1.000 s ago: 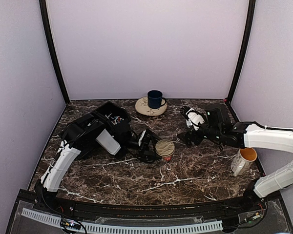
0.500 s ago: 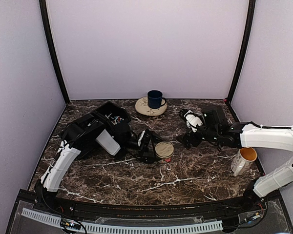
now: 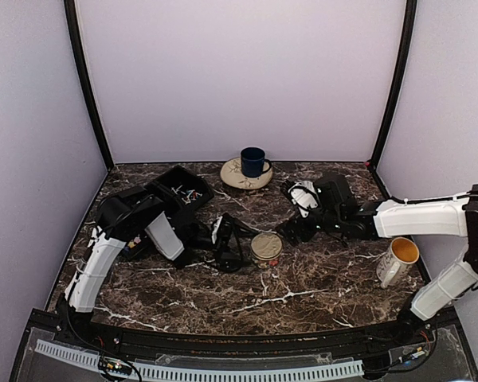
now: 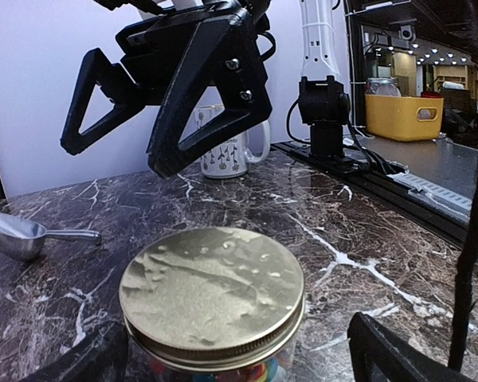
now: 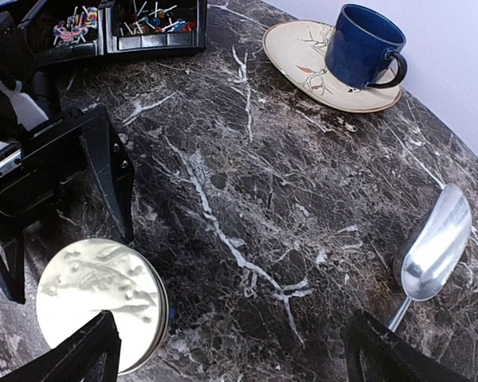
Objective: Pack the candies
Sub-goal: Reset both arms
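Arms: two, one hand each: left hand [image 3: 237, 245], right hand [image 3: 293, 231].
Jar [image 3: 266, 246]: one, gold-lidded, mid-surface [image 3: 303, 294].
Mugs: two. Blue mug [image 3: 252, 161] at 12 o'clock, white mug [image 3: 398, 261] at 4 o'clock.
Saucer [image 3: 233, 178]: one, under the blue mug.
Metal scoop [image 5: 434, 239]: one.
Black tray [image 3: 169, 181]: one, at 10 o'clock; two compartments countable from the right wrist view.
Candies [image 5: 68, 32]: too many and too small to count, in both compartments; a few more show under the jar's lid.

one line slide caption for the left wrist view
Gold-lidded jar of candies just ahead of the open left gripper, open right gripper beyond.
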